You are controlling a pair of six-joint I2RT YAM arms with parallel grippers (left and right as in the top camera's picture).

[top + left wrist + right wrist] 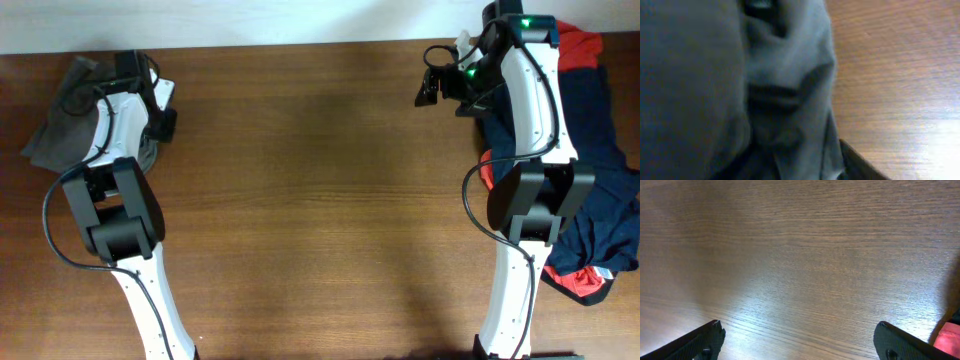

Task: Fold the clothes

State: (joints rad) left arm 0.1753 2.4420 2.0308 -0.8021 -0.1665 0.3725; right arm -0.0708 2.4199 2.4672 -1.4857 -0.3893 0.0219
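Your right gripper [800, 347] hangs wide open with nothing in it: its two black, blunt fingertips [705, 340] sit at opposite lower corners of the wrist view, and between them lies only the brown wooden table [800, 255], its fine straight grain catching a pale sheen. Just outside the right-hand finger a sliver of the bright red garment [949, 336] peeks in, and behind the arm it lies crumpled together with the larger dark navy garment [600, 190], a loose heap. Your left gripper [135, 75] is pressed into the grey-khaki cotton shorts [780, 75]. Soft, matte cloth fills more than half the wrist view in deep rounded folds, and only one dark finger edge [857, 162] shows below it, so you cannot tell how far those fingers are apart or whether they grip the fabric. Beyond the cloth, to the fingers' right, bare wood shows.
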